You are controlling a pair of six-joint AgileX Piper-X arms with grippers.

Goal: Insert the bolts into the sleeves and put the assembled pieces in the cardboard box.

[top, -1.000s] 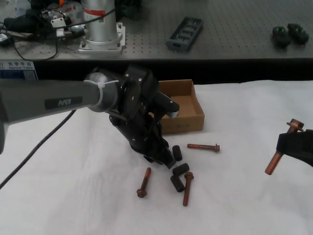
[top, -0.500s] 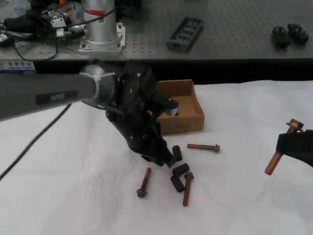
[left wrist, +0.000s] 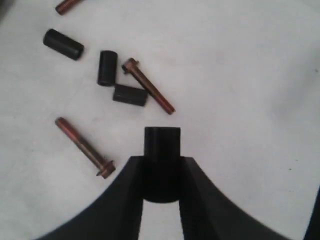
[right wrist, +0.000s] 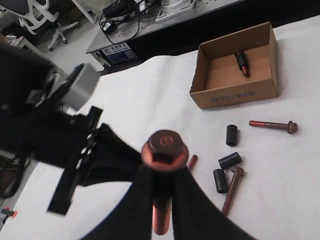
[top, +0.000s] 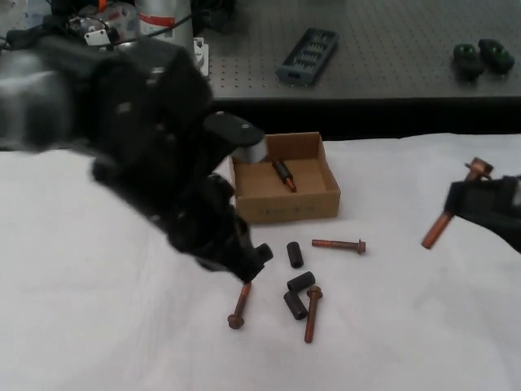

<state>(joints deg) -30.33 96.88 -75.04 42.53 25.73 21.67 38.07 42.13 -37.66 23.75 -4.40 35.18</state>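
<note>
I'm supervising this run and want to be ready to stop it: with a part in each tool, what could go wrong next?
The right tool pinches its bolt just under the head, so the tilted shank could pivot when pushed into the sleeve in the left tool. That tool hangs low beside loose bolts and loose sleeves and might scatter them.
</note>
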